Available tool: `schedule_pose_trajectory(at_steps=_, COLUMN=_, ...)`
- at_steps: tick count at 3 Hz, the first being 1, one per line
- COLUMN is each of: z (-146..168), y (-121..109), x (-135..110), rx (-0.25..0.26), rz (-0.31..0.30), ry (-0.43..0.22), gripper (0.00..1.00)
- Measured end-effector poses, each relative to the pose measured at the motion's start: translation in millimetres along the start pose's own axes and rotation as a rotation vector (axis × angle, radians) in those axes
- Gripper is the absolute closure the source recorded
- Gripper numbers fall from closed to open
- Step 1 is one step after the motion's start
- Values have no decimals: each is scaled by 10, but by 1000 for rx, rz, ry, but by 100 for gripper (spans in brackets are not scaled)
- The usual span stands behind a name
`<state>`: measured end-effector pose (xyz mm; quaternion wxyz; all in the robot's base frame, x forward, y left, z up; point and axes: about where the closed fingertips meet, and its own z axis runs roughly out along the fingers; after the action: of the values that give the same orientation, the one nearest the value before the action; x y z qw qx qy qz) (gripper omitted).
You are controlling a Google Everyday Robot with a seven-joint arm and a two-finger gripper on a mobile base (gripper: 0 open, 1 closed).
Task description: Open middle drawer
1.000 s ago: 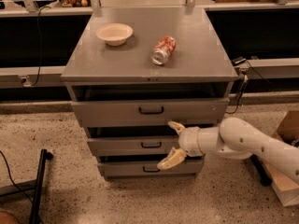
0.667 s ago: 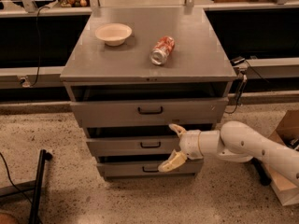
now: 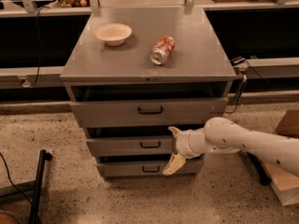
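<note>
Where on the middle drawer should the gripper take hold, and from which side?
Probably the small black bar handle at the centre of the middle drawer, approached straight from the front. The bar lies horizontal, so one finger goes above and one below. The gripper, open, sits just right of it in view.

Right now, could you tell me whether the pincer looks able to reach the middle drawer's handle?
Probably yes: the open pincer sits just right of the handle of the middle drawer, with nothing between them.
</note>
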<state>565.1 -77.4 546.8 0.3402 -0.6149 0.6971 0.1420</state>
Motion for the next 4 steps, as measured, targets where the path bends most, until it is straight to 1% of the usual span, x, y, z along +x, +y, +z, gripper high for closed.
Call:
schedule_pose_trajectory(at_steps=1, z=68, y=-47, x=274, rx=13, rz=-86, ry=108, gripper=0)
schedule_pose_trajectory(at_steps=2, z=95, y=-72, x=486, rx=13, rz=-126, ry=137, gripper=0)
schedule_pose_trajectory(at_steps=3, z=193, y=-128, x=690, rx=2, rz=-145, ry=124, gripper=0)
schedule_pose_trajectory(at_steps=4, z=316, y=-312, x=897, rx=11, rz=-147, ry=131, gripper=0)
